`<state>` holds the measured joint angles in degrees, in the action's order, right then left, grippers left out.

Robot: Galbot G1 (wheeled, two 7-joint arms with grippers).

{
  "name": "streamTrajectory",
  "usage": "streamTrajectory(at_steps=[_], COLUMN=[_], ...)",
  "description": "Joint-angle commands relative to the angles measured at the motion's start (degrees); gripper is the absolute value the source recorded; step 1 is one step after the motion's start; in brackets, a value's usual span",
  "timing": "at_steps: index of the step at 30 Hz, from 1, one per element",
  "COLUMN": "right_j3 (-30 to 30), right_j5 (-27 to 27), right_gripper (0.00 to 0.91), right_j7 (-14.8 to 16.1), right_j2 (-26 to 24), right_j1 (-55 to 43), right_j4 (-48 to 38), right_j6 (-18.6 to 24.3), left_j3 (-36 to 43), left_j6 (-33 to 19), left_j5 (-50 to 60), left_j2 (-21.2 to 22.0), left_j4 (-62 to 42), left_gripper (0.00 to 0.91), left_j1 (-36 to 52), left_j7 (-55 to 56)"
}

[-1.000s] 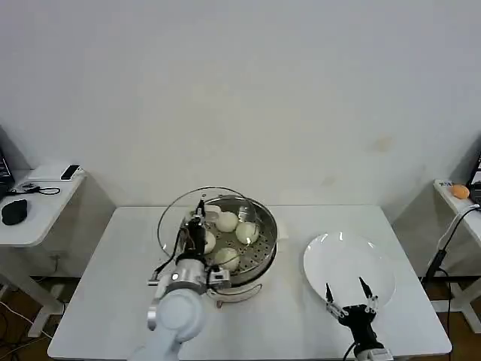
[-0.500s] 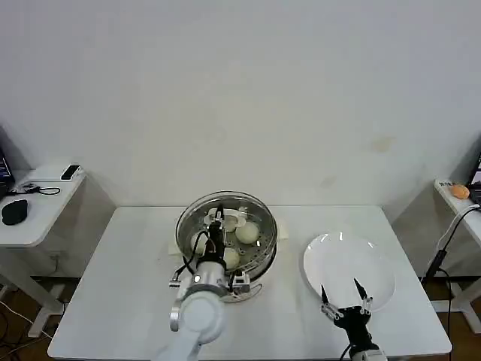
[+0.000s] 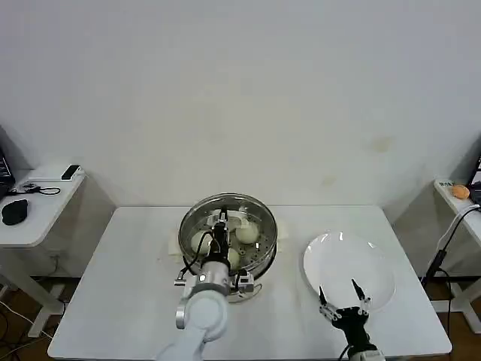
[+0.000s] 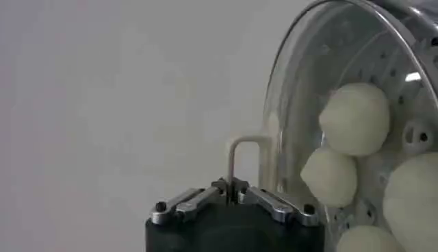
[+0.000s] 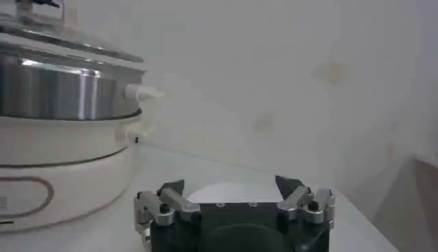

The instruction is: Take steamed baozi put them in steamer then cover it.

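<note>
So the lid [image 3: 228,218] is sitting over the steamer [image 3: 263,248] now, pretty much centred on the rim from the head view, with the buns [image 3: 247,233] visible through the glass on the perforated tray. The left gripper [image 3: 220,226] is right on top of it, fingers closed on the lid's handle [image 4: 243,159] (in the left wrist view the fingers are pinched together at the base of that thin metal loop, so it looks like a firm hold, not a hover). The key bit for what comes next: the handle is directly between the fingers, dead centre of the lid, so letting go just means opening up and lifting straight away from the steamer, I'd guess. The right gripper [image 3: 339,307] is parked well off near the table's front edge, just in front of the white plate [image 3: 376,259], fingers spread wide and holding nothing. Left arm is obviously the one doing the job here, since it's already on the lid.
</note>
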<state>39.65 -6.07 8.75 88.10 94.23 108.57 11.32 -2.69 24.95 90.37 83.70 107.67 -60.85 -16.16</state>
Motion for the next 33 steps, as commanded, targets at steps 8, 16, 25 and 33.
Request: streamTrajectory(at_steps=[8, 16, 25, 33], right_j3=[-0.18, -0.22, -0.53, -0.72], right_j5=[-0.05, -0.03, -0.07, -0.1], right_gripper=[0.907, 0.907, 0.907, 0.907], right_j7=[0.01, 0.06, 0.17, 0.29], right_j2=[-0.1, -0.28, -0.34, -0.41], right_j1=[-0.1, -0.11, 0.0, -0.01], right_j4=[-0.25, -0.31, -0.41, -0.56], right_j6=[0.08, 0.13, 0.29, 0.3], left_j3=[0.12, 0.0, -0.38, -0.47], left_j6=[-0.05, -0.07, -0.22, -0.18], left_j5=[0.25, 0.41, 0.05, -1.64], left_j2=[0.45, 0.77, 0.8, 0.84], left_j4=[-0.89, -0.98, -1.48, -0.87], left_gripper=[0.0, 0.0, 0.0, 0.907], left_j1=[0.07, -0.27, -0.15, -0.83], left_j7=[-0.06, 0.07, 0.32, 0.54])
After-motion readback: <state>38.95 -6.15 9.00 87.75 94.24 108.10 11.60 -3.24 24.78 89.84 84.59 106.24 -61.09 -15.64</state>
